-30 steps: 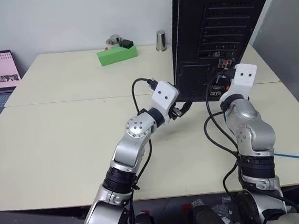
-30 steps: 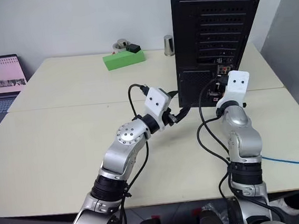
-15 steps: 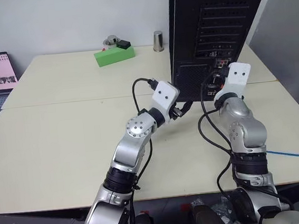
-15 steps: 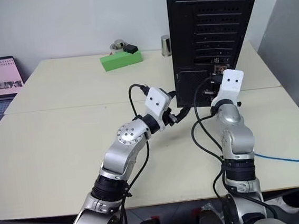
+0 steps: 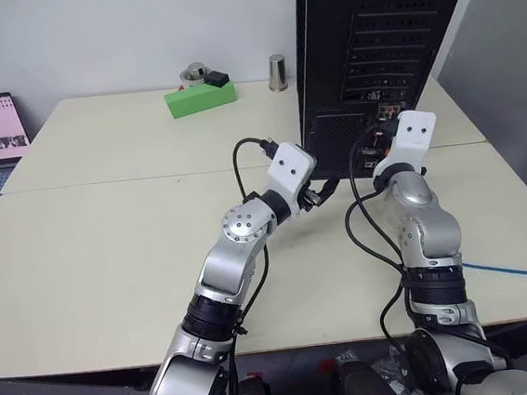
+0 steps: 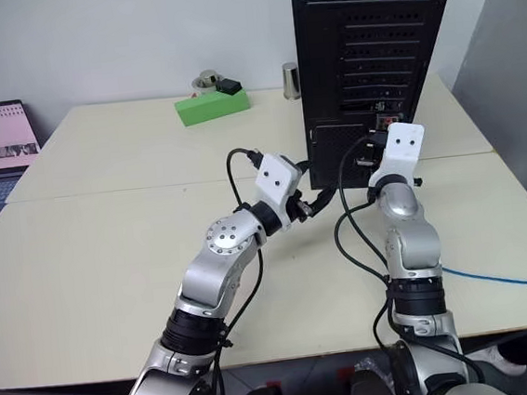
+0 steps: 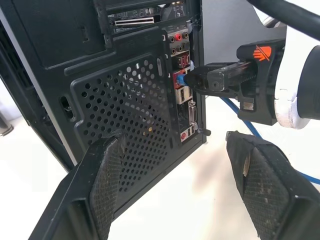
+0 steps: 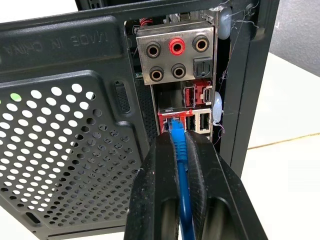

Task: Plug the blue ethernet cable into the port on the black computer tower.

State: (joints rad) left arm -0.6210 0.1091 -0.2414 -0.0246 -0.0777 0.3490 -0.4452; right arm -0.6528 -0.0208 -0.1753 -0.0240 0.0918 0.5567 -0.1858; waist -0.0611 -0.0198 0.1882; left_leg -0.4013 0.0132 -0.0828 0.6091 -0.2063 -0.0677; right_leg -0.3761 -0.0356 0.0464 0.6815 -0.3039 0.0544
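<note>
Right arm (image 5: 412, 209) nearer tower (image 5: 370, 47), cream table (image 5: 111, 259)

The two head views look forward and down from above the robot's arms, across the cream table (image 5: 111, 259) to the rear face of the black computer tower (image 5: 370, 47) at the far right. They share nearly the whole scene, slightly offset sideways.

The left wrist view looks along the left gripper (image 7: 185, 175) from close by, obliquely at the tower's lower rear, and also catches the right gripper (image 7: 200, 80) at the connector strip (image 7: 182, 85).

The right wrist view looks along the right gripper's own fingers (image 8: 160, 200), very near and almost square on to that same strip, with the blue ethernet cable (image 8: 182, 180) between them.
</note>
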